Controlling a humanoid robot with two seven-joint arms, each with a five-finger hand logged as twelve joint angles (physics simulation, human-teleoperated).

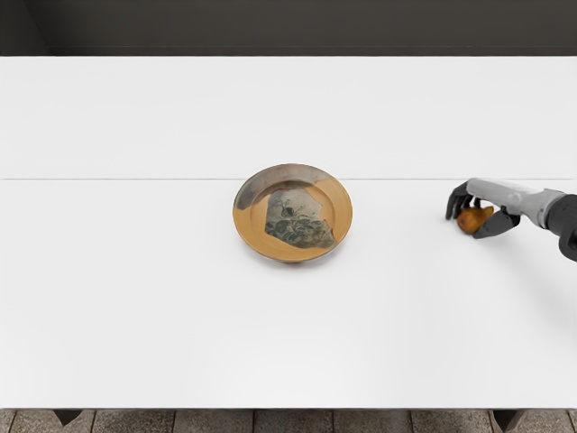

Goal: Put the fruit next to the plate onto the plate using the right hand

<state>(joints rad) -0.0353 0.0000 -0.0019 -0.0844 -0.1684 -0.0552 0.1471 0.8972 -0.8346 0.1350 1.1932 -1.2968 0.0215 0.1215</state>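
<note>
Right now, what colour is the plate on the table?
The plate is orange-brown, with a mottled grey-green patch across its middle. The head view shows it best.

plate (293,213): table (135,298) centre, holds nothing
fruit (472,219): 3 o'clock of plate, well apart
right hand (478,211): fingers curled around fruit

We see most of the small orange-brown fruit (472,220); the dark fingers (457,206) of the grey right hand (480,206) close over part of it, and we cannot tell its kind or whether it rests on the white desk (180,307). The arm (541,203) runs off the right edge, the desk off both sides. The grey pattern on the round ochre plate (340,212) is too blurred to read.
</note>
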